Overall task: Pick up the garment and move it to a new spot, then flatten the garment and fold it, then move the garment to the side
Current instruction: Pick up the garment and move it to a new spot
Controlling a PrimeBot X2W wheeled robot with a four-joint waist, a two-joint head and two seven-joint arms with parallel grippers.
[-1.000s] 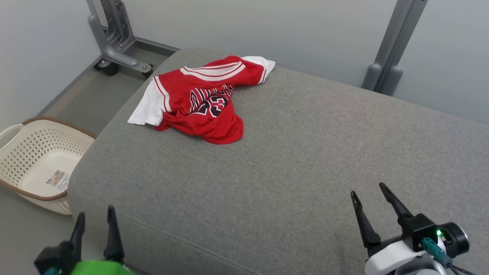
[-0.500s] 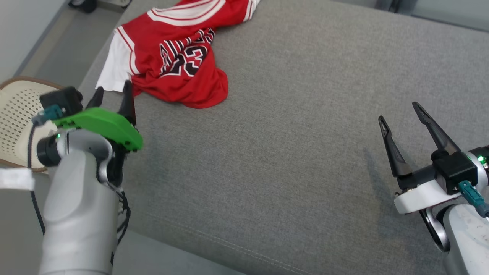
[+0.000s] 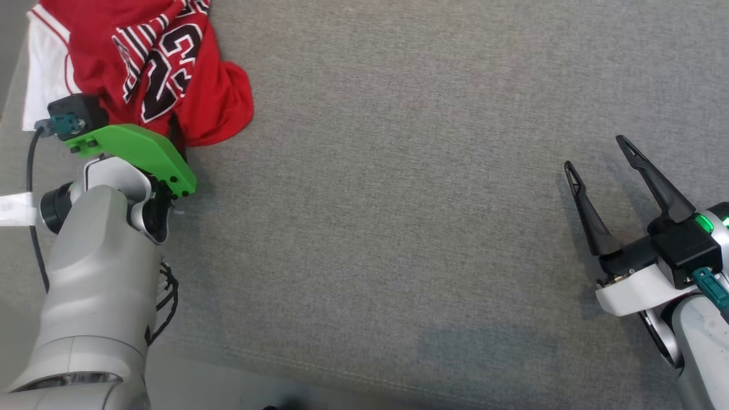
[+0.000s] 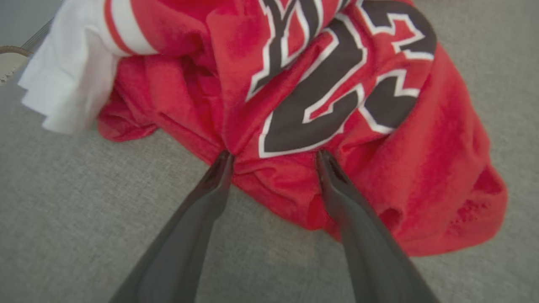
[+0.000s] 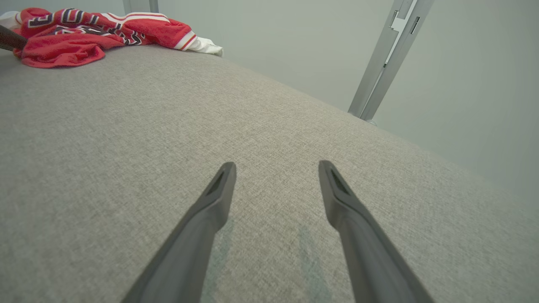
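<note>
Garment: a crumpled red sports jersey (image 3: 219,108) with white sleeves is seen, edged with red and white stripes and printed with large black numerals outlined in white.
Garment shape: the cloth is bunched into deep folds, so the numerals are creased and partly hidden; a white sleeve (image 4: 67,84) is spread out at one side, and a rounded red hem is heaped at the other.
Garment place: it is laid on a wide grey woven-fabric cushion (image 3: 398,199), at the upper left of the head view, where it is cut off by the frame's edge; in the right wrist view it is seen at the cushion's far left end (image 5: 63,46).
Left gripper: the left gripper (image 4: 273,155) is set at the jersey's near edge, under a bright green plastic wrist cover (image 3: 136,154).
Left jaws: they are held wide apart; both dark fingertips are pressed against the red cloth, with a ridge of it lying between them, not yet pinched.
Right gripper: the right gripper (image 3: 595,152) is held over bare cushion at the right, well apart from the jersey.
Right jaws: they are spread wide, and nothing is held between them (image 5: 276,165).
Surroundings: a grey metal post (image 5: 387,59) is seen against a pale wall beyond the cushion.
</note>
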